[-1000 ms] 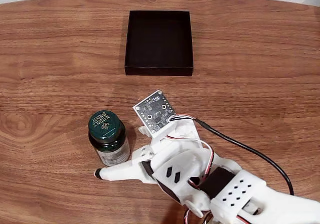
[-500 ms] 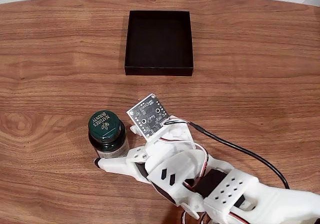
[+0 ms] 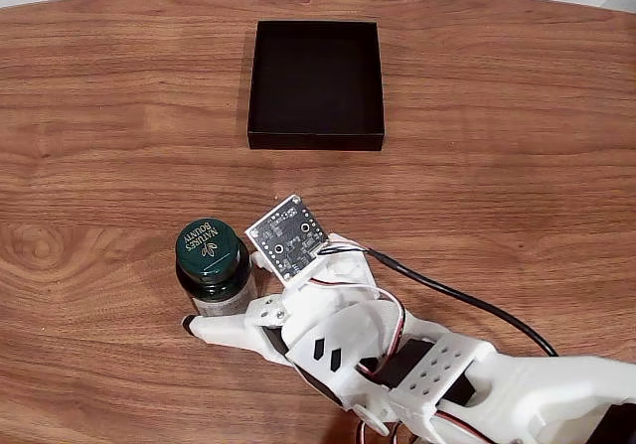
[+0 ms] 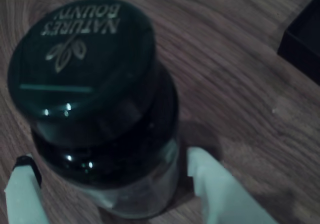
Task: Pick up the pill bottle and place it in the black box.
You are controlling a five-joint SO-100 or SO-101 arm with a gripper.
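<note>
Glossy plastic pill bottle (image 3: pixel 213 266), matt black box (image 3: pixel 316 83), smooth wood-grain table (image 3: pixel 119 116).

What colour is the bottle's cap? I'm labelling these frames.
Dark green, with gold "Nature's Bounty" lettering and a leaf logo; the bottle cap shows best in the wrist view.

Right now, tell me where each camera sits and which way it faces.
Fixed view: mounted above the wooden table, looking steeply down; it shows the black box at top, the pill bottle at lower left, and the white arm entering from the lower right.
Wrist view: riding on the arm, looking down past the hand at the pill bottle; two white fingers flank it.
Shared: both show the bottle, the fingers, the table and the black box.
</note>
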